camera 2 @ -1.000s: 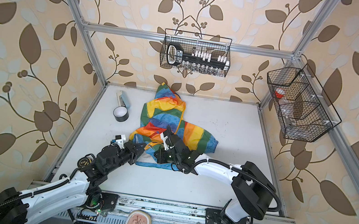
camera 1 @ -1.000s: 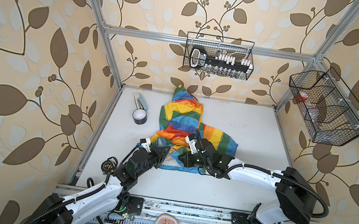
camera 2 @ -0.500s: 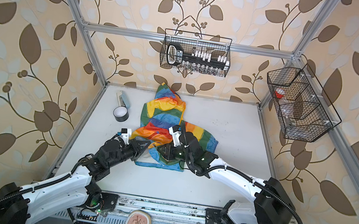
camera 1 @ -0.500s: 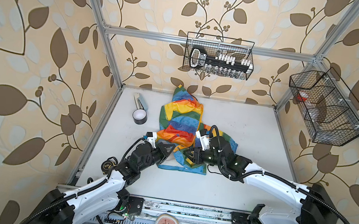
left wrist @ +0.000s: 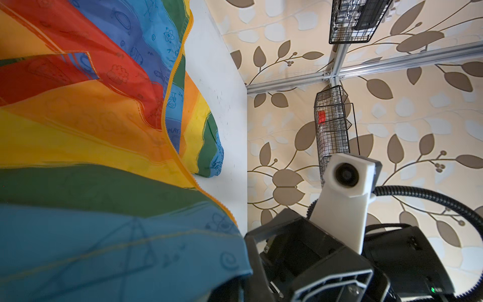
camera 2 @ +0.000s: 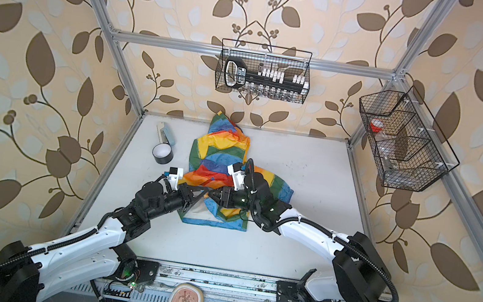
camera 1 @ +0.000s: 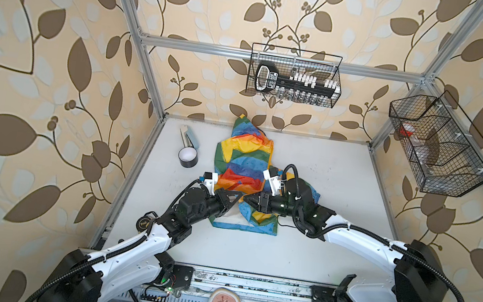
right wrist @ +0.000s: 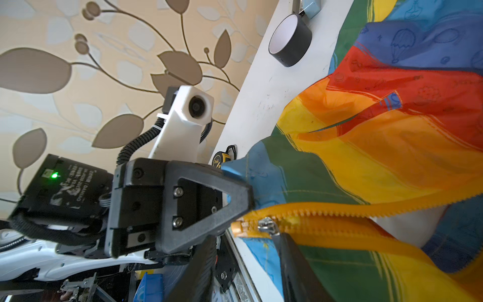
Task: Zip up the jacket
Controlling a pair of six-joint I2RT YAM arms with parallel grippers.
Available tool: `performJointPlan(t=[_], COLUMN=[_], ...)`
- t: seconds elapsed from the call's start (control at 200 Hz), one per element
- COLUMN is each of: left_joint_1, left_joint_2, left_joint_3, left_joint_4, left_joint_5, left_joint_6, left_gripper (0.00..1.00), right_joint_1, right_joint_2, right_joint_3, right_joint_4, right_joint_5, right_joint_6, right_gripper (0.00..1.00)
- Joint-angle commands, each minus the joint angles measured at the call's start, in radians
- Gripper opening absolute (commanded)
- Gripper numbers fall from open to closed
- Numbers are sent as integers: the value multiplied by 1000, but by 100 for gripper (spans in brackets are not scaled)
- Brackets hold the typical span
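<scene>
The rainbow jacket [camera 1: 245, 162] [camera 2: 217, 151] lies crumpled mid-table, hood toward the back wall. My left gripper [camera 1: 236, 196] [camera 2: 200, 191] is shut on the blue bottom hem corner, beside the foot of the orange zipper [right wrist: 326, 211]. The right wrist view shows that grip [right wrist: 248, 193] from the side. My right gripper [camera 1: 249, 198] [camera 2: 213, 193] faces it tip to tip. Its jaws [right wrist: 247, 239] stand open, and the silver slider [right wrist: 266, 225] rests against one fingertip. In the left wrist view the blue cloth [left wrist: 117, 248] hides my left jaws.
A black tape roll [camera 1: 188, 157] [right wrist: 290, 41] and a small silver-blue object [camera 1: 189, 136] sit left of the jacket. A tape measure [camera 1: 143, 224] lies by the table's left edge. Wire baskets hang on the back wall [camera 1: 294, 75] and the right wall [camera 1: 440, 144].
My right jaws have spread apart. Both grippers have shifted a little toward the back with the hem corner, and the right arm's elbow has swung out to the right.
</scene>
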Motion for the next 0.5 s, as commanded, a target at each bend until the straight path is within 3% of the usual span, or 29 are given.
performJointPlan(t=[0.0,0.495], left_joint_1=[-6,-6], left_joint_2=[4,20], left_joint_3=[41,41], left_joint_4=[64,85], left_joint_5=[22,26], left_joint_6=[9,-1], left_gripper=[0,0], right_joint_1=[-3,-19], right_joint_2=[23,8], right_joint_3=[-29,-112], right_joint_4=[66,139], right_joint_5=[-35,-24], right_joint_6=[42,94], right_gripper=[41,47])
